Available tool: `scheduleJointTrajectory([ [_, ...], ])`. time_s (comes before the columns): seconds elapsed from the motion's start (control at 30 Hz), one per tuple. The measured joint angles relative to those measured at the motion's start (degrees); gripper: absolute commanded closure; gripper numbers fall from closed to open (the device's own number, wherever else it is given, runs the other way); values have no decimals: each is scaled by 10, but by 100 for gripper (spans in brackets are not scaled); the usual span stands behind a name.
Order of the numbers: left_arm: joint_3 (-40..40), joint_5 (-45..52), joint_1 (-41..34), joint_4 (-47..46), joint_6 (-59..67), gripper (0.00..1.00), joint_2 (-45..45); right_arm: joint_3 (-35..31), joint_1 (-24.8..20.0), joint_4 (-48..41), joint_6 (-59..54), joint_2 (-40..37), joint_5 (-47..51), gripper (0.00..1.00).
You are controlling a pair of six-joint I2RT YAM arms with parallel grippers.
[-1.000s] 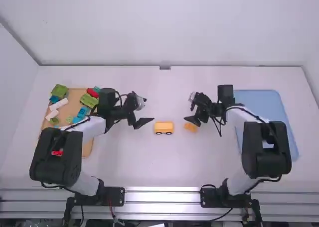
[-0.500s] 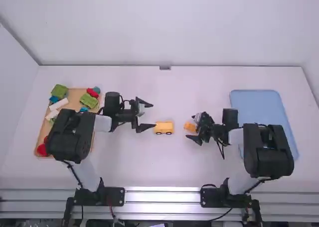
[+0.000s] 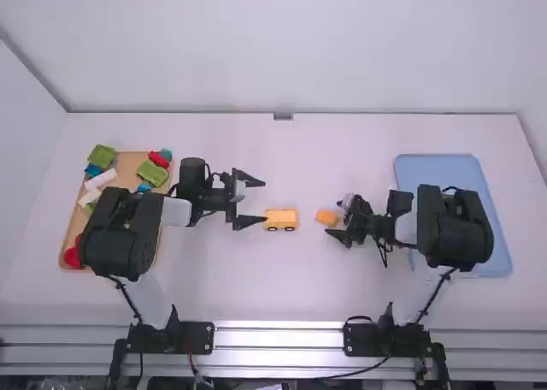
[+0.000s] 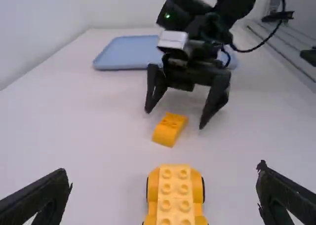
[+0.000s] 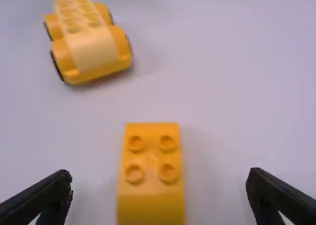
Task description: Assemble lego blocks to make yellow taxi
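1. Right claw (image 5: 160, 177) is open, lined up with the small yellow block (image 5: 151, 161) on the table (image 3: 282, 292). I'd center it, then squeeze the straight sides evenly (curved end's probably slippery).
2. Left claw (image 3: 264, 201) is open too, beside the wheeled yellow base (image 3: 280, 220).
3. Both trays sit well off sideways, so there should be lifting room.

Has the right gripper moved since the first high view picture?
Yes, toward the arms' bases. In the high view, the right gripper was level with the blue tray's upper part; now it is level with its middle.
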Motion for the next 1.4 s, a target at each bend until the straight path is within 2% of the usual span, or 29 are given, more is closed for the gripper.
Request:
scheduleJointTrajectory([
  [0.1, -4, 0, 0, -1, 11, 1, 0, 19, -5, 0, -19, 27, -27, 29],
  [0.23, -20, 0, -1, -3, 45, 1, 0, 33, -3, -3, -27, 51, -42, 41],
  [0.3, -29, 0, -2, -3, 59, 1, 0, 37, 0, -16, -28, 54, -45, 53],
  [0.33, -36, 0, -2, -3, 68, 1, 0, 40, 3, -27, -31, 54, -48, 64],
  [0.37, -39, 0, -2, -3, 72, 1, 0, 41, 5, -33, -35, 54, -48, 66],
  [0.43, -49, -2, -2, -3, 91, 1, 0, 49, 11, -58, -41, 54, -50, 76],
  [0.63, -54, -47, -7, -4, 108, 1, 0, 73, 27, -91, -45, 54, -55, 79],
  [0.8, -46, -93, -43, 2, 112, 1, 31, 91, 34, -128, -48, 45, -87, 81],
  [0.97, -4, -135, -80, -2, 109, 1, 85, 103, 61, -185, -61, -8, -90, 82],
  [1.2, 50, -149, -86, -2, 93, 1, 145, 107, 115, -264, -116, -94, -61, 84],
  [1.3, 74, -151, -86, -2, 74, 8, 184, 107, 133, -267, -126, -103, -41, 84],
  [1.37, 88, -129, -86, 3, 70, 29, 203, 107, 147, -267, -130, -104, -30, 85],
  [1.4, 90, -126, -86, 3, 69, 34, 204, 107, 149, -267, -131, -104, -28, 85],
])
